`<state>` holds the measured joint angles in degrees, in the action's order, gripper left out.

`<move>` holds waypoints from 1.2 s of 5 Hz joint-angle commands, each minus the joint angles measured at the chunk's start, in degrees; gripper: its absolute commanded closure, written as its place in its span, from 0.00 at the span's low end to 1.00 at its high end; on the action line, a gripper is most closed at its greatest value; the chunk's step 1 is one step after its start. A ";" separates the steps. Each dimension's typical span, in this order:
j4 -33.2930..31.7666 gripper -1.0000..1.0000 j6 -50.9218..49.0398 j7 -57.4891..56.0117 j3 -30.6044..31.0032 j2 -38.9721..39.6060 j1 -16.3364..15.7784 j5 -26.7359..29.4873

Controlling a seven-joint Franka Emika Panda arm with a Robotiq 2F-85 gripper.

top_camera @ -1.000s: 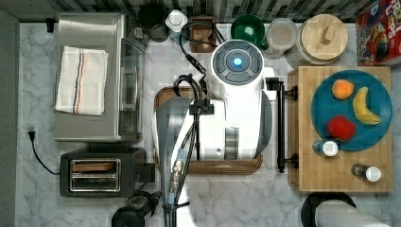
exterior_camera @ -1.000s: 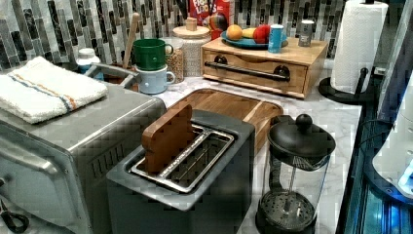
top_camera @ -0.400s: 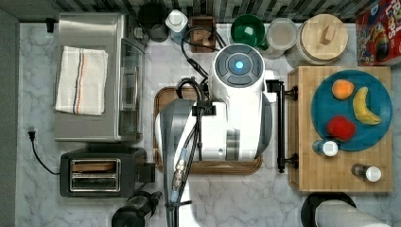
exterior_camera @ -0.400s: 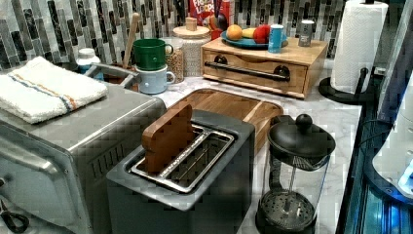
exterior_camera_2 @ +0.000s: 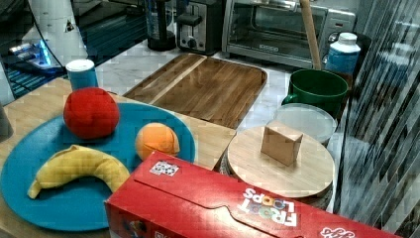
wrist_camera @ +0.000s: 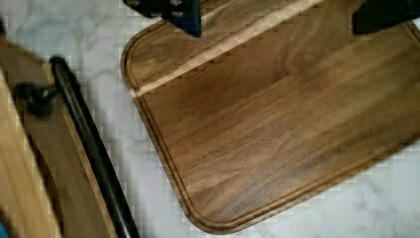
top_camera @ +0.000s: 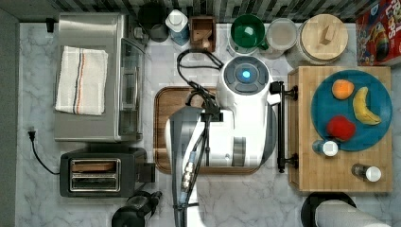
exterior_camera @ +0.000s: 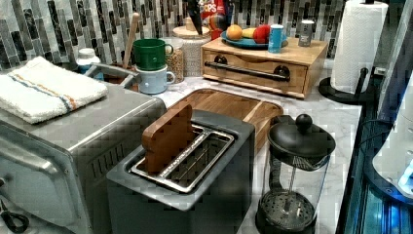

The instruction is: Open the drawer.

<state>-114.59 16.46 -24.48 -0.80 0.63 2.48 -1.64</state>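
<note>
The drawer point(exterior_camera: 253, 73) is the light bamboo front of a wooden box point(top_camera: 302, 175), and it sits flush, closed. Its long black bar handle point(top_camera: 281, 127) runs along the box's side facing the arm. My white arm point(top_camera: 243, 118) hangs over the dark brown tray point(top_camera: 163, 127), just to the top view's left of the handle. In the wrist view my gripper point(wrist_camera: 280, 22) is open, its dark fingers point(wrist_camera: 185, 15) wide apart above the tray point(wrist_camera: 277, 129) with nothing between them. The handle point(wrist_camera: 89, 148) and drawer front point(wrist_camera: 44, 183) lie beside the tray's rounded corner.
A blue plate point(top_camera: 373, 137) with fruit and small shakers tops the box. A toaster oven point(top_camera: 94, 123) with a towel, a toaster point(top_camera: 101, 177) and a French press point(exterior_camera: 297, 185) stand around the tray. Mugs point(exterior_camera: 151, 53), a lidded jar point(top_camera: 324, 35), a cereal box point(exterior_camera_2: 223, 208) and a paper towel roll point(exterior_camera: 358, 44) line the back.
My arm has shifted a little toward the top view's right and downward, closer to the black handle. The drawer has stayed closed.
</note>
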 commanded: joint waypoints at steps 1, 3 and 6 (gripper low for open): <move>-13.66 0.00 13.76 -21.69 -5.33 -10.20 3.29 -1.22; -13.57 0.00 16.74 -31.27 -7.05 -8.38 4.55 -2.94; -8.83 0.00 20.02 -41.05 -11.78 -2.84 3.82 -3.05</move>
<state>-130.15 35.81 -60.37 -12.49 -4.47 6.42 -4.91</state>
